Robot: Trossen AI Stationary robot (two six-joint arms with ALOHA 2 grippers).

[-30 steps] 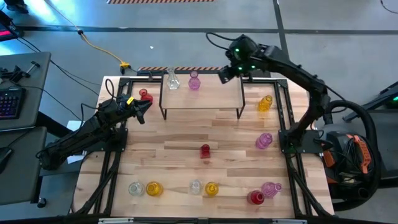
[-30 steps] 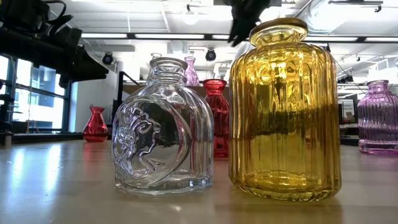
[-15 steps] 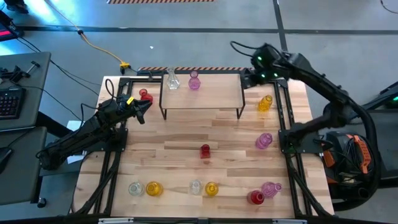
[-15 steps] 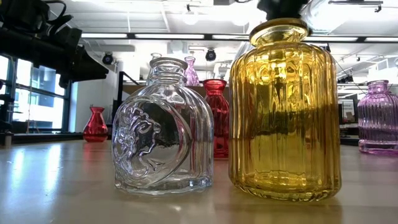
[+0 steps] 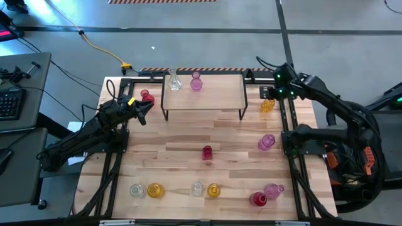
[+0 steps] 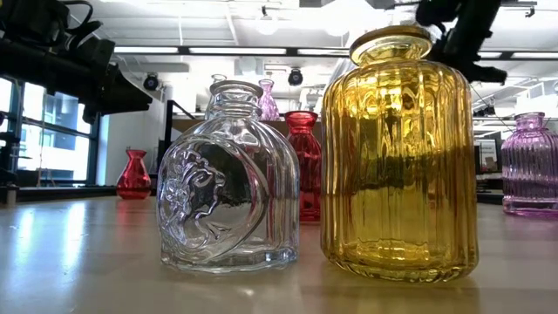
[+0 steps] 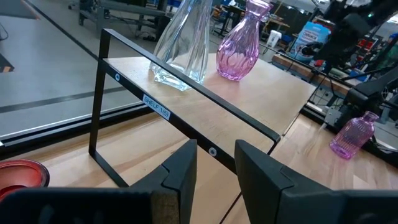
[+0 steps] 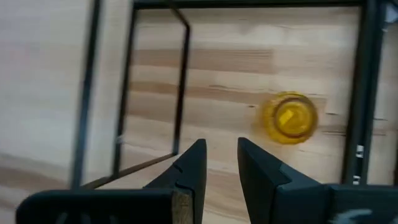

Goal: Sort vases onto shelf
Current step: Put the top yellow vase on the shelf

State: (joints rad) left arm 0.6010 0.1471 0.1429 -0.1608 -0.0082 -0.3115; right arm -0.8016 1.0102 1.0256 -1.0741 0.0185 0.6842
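Wood shelf (image 5: 204,94): at table's far edge, bearing one clear vase (image 5: 174,80) and one pink vase (image 5: 196,81).
Loose vases: scattered on tabletop (image 5: 182,150); amber vase (image 5: 267,104) just right of shelf.
Left gripper (image 7: 214,180): near shelf's left end, fingers slightly apart, empty.
Right gripper (image 8: 219,171): above amber vase, fingers slightly apart, empty.

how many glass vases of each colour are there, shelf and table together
Counted in the high view:
clear glass vases: 3
pink-purple glass vases: 3
amber-yellow glass vases: 3
red glass vases: 3
total: 12
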